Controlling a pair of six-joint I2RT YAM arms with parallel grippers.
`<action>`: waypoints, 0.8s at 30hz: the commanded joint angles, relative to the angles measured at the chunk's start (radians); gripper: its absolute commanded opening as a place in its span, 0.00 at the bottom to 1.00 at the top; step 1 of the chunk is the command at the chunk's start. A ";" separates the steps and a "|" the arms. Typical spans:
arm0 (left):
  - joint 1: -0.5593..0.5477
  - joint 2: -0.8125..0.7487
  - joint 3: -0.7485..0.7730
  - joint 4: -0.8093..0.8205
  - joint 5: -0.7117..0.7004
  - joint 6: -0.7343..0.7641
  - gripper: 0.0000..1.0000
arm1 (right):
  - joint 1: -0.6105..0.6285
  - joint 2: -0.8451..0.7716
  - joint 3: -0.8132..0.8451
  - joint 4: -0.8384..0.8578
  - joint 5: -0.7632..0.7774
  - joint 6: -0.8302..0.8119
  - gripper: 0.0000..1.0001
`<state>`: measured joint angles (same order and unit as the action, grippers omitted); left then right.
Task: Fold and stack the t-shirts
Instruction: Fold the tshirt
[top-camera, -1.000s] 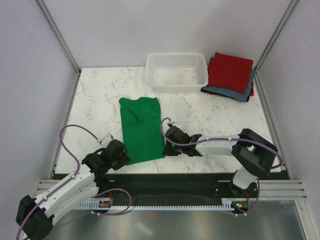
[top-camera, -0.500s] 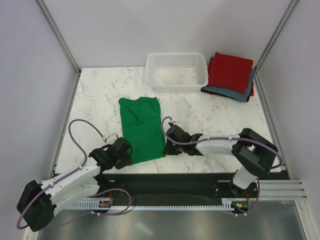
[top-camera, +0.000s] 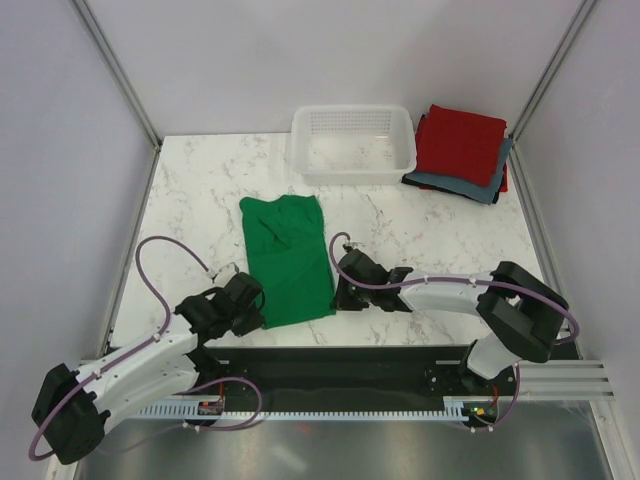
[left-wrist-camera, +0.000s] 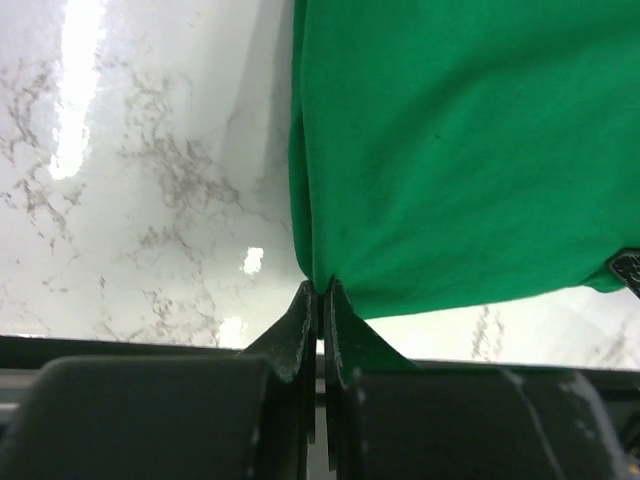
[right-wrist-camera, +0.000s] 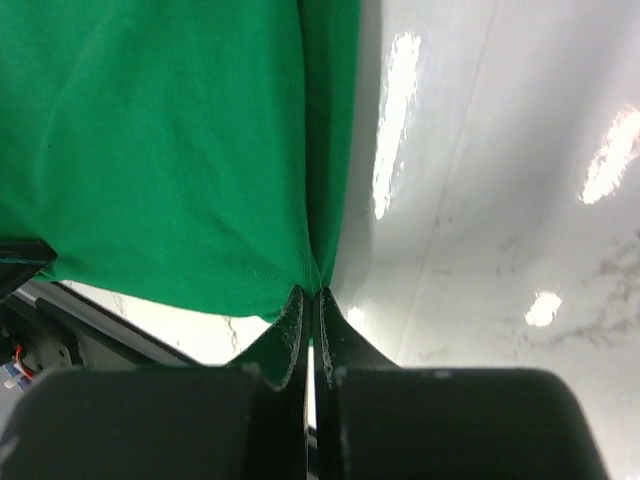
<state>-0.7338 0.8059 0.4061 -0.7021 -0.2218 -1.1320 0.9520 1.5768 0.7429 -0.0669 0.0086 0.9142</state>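
The bright green t-shirt (top-camera: 285, 258) lies as a long narrow strip on the marble table, near its front edge. My left gripper (top-camera: 256, 308) is shut on the shirt's near left corner; the left wrist view shows the cloth (left-wrist-camera: 460, 150) pinched between the closed jaws (left-wrist-camera: 320, 292). My right gripper (top-camera: 337, 295) is shut on the near right corner; the right wrist view shows the cloth (right-wrist-camera: 170, 140) pinched at the jaw tips (right-wrist-camera: 309, 296). A red folded shirt (top-camera: 460, 142) lies on a grey-blue folded one (top-camera: 462, 186) at the back right.
A white mesh basket (top-camera: 352, 142) stands at the back centre, left of the folded stack. The table's front edge and the black rail (top-camera: 330, 365) lie just on the near side of both grippers. Grey walls enclose the table on three sides.
The left gripper moved right to the shirt's near left corner and closed on it. The right gripper has shifted slightly right.
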 joint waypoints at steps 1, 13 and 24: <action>-0.006 -0.065 0.075 -0.060 0.039 -0.006 0.02 | 0.030 -0.101 0.016 -0.129 0.056 0.038 0.00; -0.009 -0.163 0.330 -0.267 0.118 0.054 0.02 | 0.241 -0.314 0.065 -0.428 0.146 0.150 0.00; -0.007 -0.016 0.562 -0.310 -0.063 0.150 0.02 | 0.081 -0.330 0.332 -0.677 0.304 -0.032 0.00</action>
<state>-0.7399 0.7448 0.8970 -0.9993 -0.1947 -1.0504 1.1042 1.2335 1.0195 -0.6529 0.2539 0.9646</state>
